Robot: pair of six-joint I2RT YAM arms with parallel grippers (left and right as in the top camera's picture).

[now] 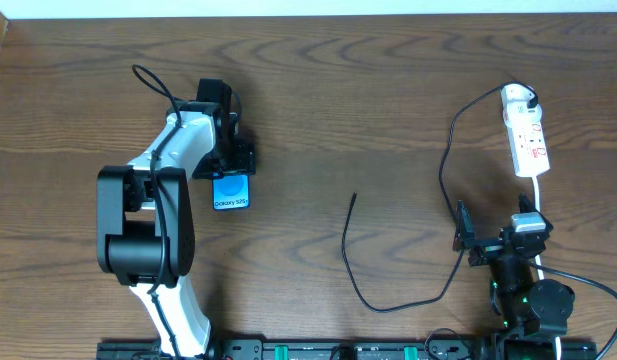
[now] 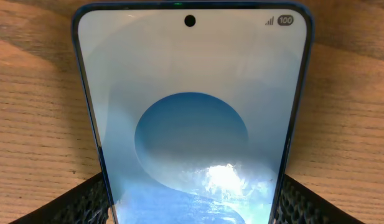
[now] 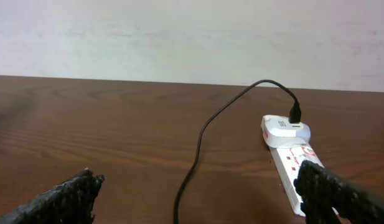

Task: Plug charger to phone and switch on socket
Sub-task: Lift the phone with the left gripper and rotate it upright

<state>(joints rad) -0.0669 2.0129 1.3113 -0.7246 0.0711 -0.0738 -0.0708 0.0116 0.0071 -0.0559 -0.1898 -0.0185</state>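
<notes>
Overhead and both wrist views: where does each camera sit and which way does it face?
Overhead: above the table, looking straight down; left arm and right arm show.
Left wrist: low over the phone, looking down onto its screen; left fingers flank it.
Right wrist: low, facing the socket and charger; right fingers at the bottom corners.
Shared: overhead and left wrist show the phone; overhead and right wrist, the socket.
</notes>
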